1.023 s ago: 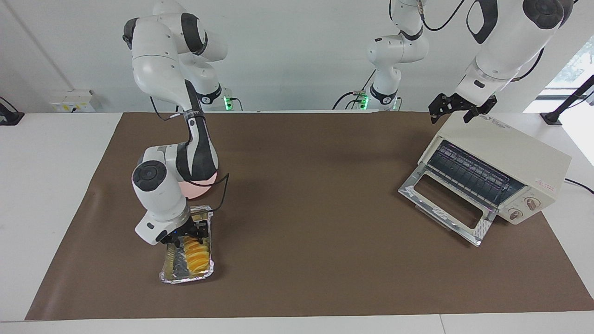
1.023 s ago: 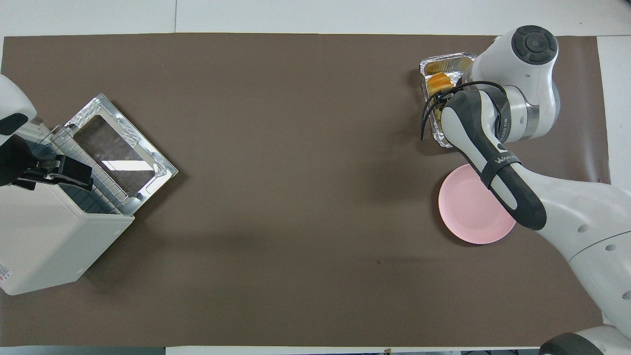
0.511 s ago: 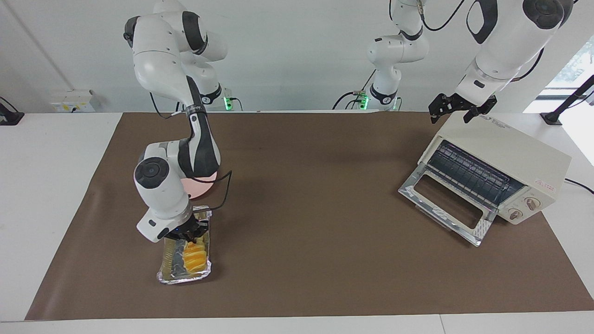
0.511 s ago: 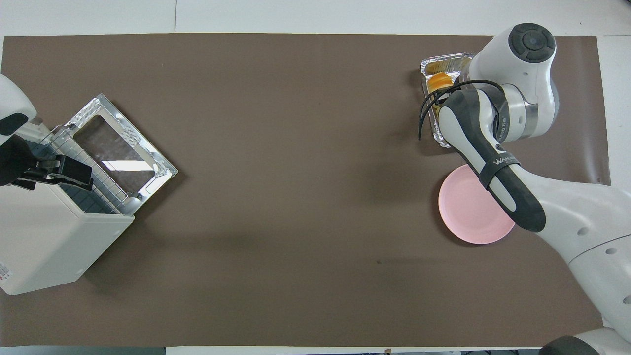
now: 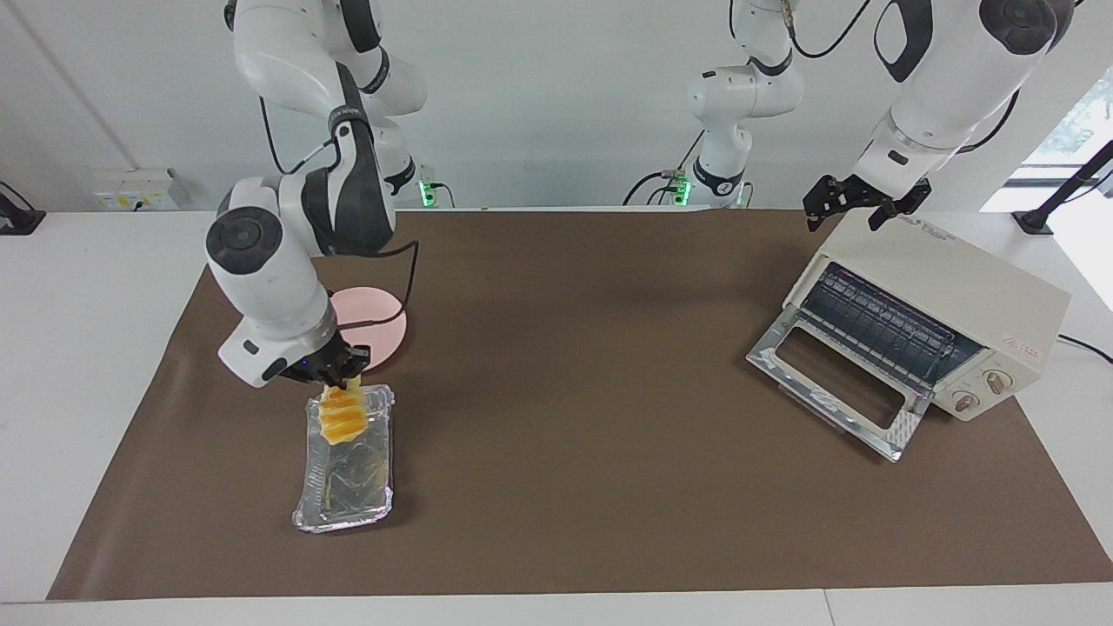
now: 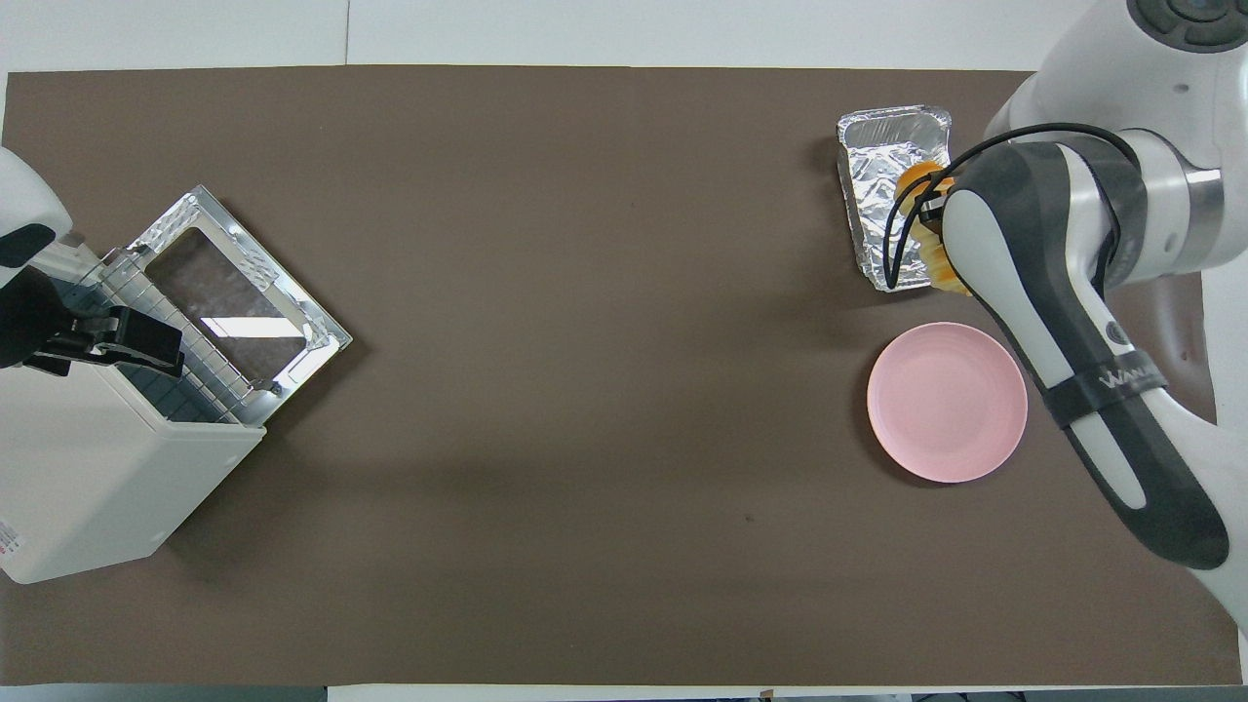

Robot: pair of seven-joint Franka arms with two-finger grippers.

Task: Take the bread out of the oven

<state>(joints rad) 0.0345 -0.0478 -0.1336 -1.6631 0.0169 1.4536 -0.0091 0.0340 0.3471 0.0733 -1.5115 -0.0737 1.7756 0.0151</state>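
The golden ridged bread (image 5: 341,416) hangs in the air from my right gripper (image 5: 335,378), which is shut on its middle. It hangs just over the end of the silver foil tray (image 5: 346,487) that lies nearer the robots. In the overhead view the right arm covers most of the bread (image 6: 918,181). The cream-white oven (image 5: 948,291) stands at the left arm's end of the table. Its glass door (image 5: 835,382) is dropped down and the wire rack inside is bare. My left gripper (image 5: 856,207) waits open over the oven's top.
A pink plate (image 5: 376,315) lies beside the foil tray, nearer the robots, with nothing on it. The foil tray (image 6: 882,195) holds nothing. A brown mat (image 5: 574,348) covers the table between the tray and the oven.
My right gripper closed on the bread in the tray and lifted it up out of the foil, toward the plate. The left arm has not moved.
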